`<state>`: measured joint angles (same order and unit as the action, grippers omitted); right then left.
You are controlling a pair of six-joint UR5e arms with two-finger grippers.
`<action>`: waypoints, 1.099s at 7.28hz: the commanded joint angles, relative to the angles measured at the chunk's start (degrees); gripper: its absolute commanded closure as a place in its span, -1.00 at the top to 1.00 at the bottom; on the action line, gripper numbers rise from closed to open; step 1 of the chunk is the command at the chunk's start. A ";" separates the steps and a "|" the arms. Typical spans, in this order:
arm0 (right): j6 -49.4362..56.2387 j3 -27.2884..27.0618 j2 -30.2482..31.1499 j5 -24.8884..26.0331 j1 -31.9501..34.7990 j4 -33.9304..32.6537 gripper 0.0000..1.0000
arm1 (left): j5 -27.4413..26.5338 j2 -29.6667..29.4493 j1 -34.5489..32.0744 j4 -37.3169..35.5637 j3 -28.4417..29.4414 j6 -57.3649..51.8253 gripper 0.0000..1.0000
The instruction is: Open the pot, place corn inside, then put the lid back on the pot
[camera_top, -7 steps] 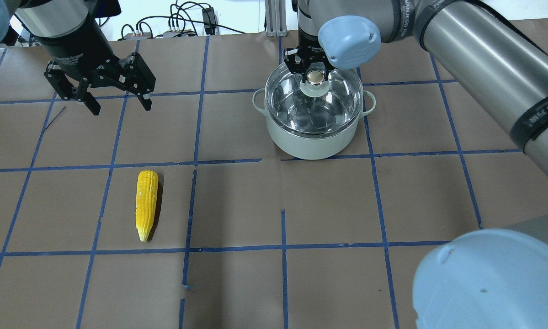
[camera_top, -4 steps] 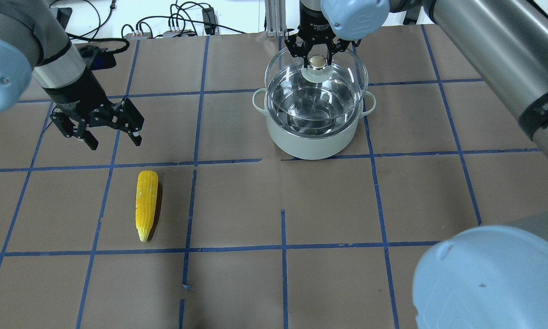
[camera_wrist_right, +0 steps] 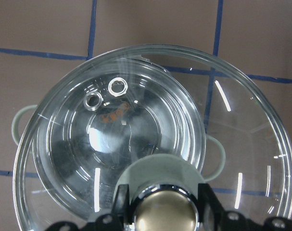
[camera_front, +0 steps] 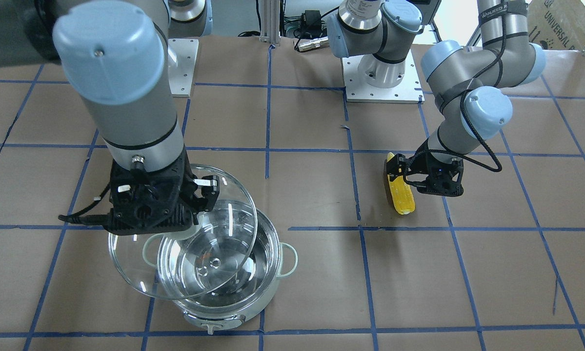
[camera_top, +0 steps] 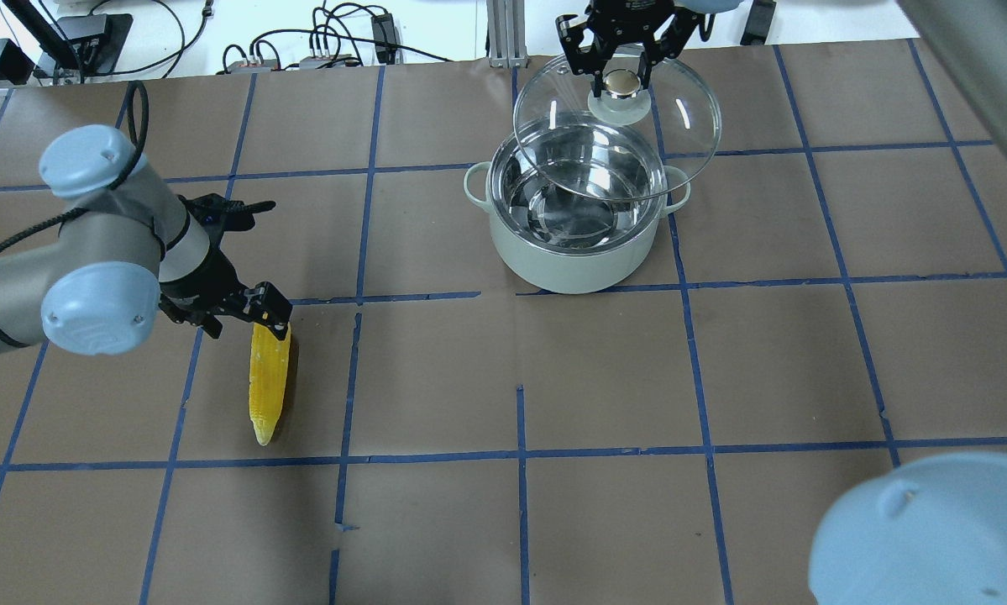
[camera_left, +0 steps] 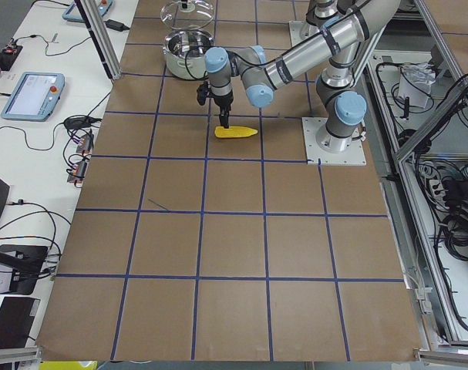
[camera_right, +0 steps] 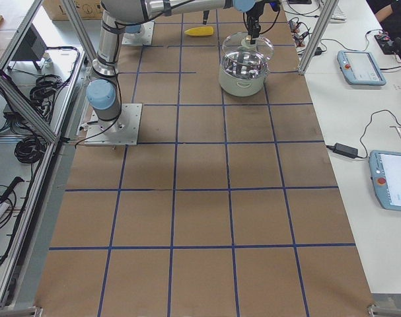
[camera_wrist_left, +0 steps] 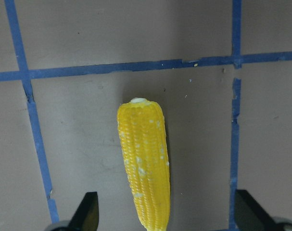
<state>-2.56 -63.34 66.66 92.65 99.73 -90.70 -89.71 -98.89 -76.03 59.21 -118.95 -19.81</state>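
The pot (camera_top: 574, 260) stands open on the table, its steel inside empty. My right gripper (camera_top: 623, 81) is shut on the knob of the glass lid (camera_top: 679, 118) and holds it tilted above and partly off the pot, toward the far right. The right wrist view shows the lid (camera_wrist_right: 242, 134) over the pot rim (camera_wrist_right: 20, 122). The corn (camera_top: 266, 386) lies on the table to the left. My left gripper (camera_top: 247, 326) is open at the cob's blunt end. In the left wrist view the fingers (camera_wrist_left: 88, 211) stand apart on either side of the corn (camera_wrist_left: 143, 163).
Brown paper with blue tape gridlines covers the table (camera_top: 604, 378). Cables and boxes lie beyond the far edge (camera_top: 327, 42). My right arm's elbow (camera_top: 931, 538) fills the near right corner of the overhead view.
My right gripper has lifted the lid off the pot and carried it up and to the far right. My left gripper has come down from the far left to the corn's blunt end.
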 commanded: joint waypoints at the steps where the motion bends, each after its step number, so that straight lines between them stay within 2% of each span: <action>1: 2.56 -0.21 4.68 -0.27 -1.82 7.52 -0.70 | -0.12 -4.11 0.27 -9.19 -4.18 -0.49 0.95; 2: 2.91 -0.47 7.06 -0.10 -1.91 10.77 -0.70 | -0.47 -4.47 0.27 -9.28 -4.19 -0.49 0.62; 3: 3.43 -0.56 9.34 -0.10 -2.00 14.03 -0.70 | -0.56 -3.86 0.36 -8.50 -4.01 -0.58 -0.31; 4: 3.53 -0.56 11.19 -0.10 -2.00 15.89 -0.70 | -0.82 -3.25 0.27 -6.67 -3.57 -0.49 -0.94; 6: 4.14 -0.73 12.79 -0.19 -2.52 17.49 -0.68 | -1.61 -3.95 -0.78 -7.09 -2.70 2.04 -0.96; 7: 5.01 -3.00 14.88 -0.45 -4.09 17.84 -0.68 | -1.26 -4.03 -1.65 -6.39 -0.17 2.58 -0.96; 8: 6.41 -8.85 18.73 -0.54 -5.94 16.79 -0.68 | -0.22 -4.12 -4.36 -2.99 4.12 2.76 -0.96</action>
<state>2.45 -67.03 81.64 92.27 95.77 -73.36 -90.79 -102.94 -78.01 53.49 -118.93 -17.65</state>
